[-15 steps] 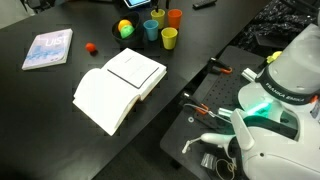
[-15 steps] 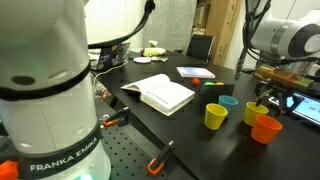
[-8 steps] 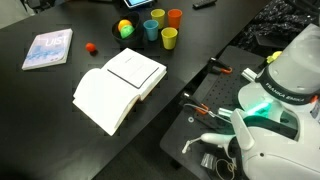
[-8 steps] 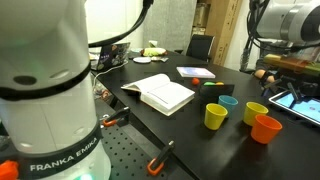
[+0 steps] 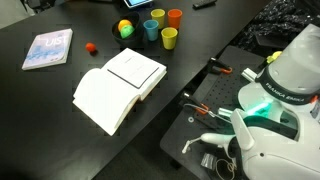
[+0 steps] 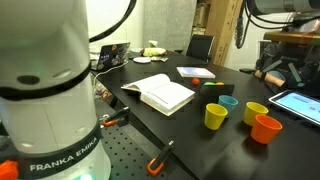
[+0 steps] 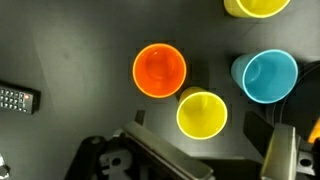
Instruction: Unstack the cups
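Several small cups stand upright and apart on the black table. In the wrist view I see an orange cup (image 7: 160, 71), a yellow-green cup (image 7: 202, 114), a blue cup (image 7: 268, 76) and part of another yellow-green cup (image 7: 258, 6). They also show in both exterior views: the orange (image 5: 175, 16) (image 6: 266, 128), the blue (image 5: 151, 29) (image 6: 229, 102) and a yellow-green one (image 5: 169, 38) (image 6: 216, 116). My gripper (image 7: 215, 165) (image 6: 287, 72) is open and empty, high above the cups, with its fingers wide apart.
An open white book (image 5: 120, 85) (image 6: 165, 93) lies mid-table. Two balls in a black bowl, a small red object (image 5: 90, 46) and a booklet (image 5: 48, 48) lie beyond it. A tablet (image 6: 300, 103) lies by the cups and a remote (image 7: 18, 97) is nearby.
My gripper has risen away from the cups. The cups have not moved.
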`<action>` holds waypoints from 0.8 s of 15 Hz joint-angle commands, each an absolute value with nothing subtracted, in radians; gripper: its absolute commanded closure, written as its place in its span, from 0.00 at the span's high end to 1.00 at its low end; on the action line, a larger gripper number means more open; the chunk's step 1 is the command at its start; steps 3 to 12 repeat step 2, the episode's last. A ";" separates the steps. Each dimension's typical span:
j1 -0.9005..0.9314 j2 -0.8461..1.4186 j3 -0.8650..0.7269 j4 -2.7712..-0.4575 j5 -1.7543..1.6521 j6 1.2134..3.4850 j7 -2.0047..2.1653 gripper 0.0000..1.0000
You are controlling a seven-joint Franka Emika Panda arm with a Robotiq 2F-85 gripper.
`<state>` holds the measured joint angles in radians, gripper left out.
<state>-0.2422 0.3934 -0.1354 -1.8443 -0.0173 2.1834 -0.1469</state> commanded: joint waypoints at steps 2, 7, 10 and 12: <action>-0.215 0.223 -0.140 -2.018 -0.040 2.144 -0.155 1.00; -0.215 0.223 -0.140 -2.018 -0.040 2.144 -0.155 1.00; -0.215 0.223 -0.140 -2.018 -0.040 2.144 -0.155 1.00; -0.215 0.223 -0.140 -2.018 -0.040 2.144 -0.155 1.00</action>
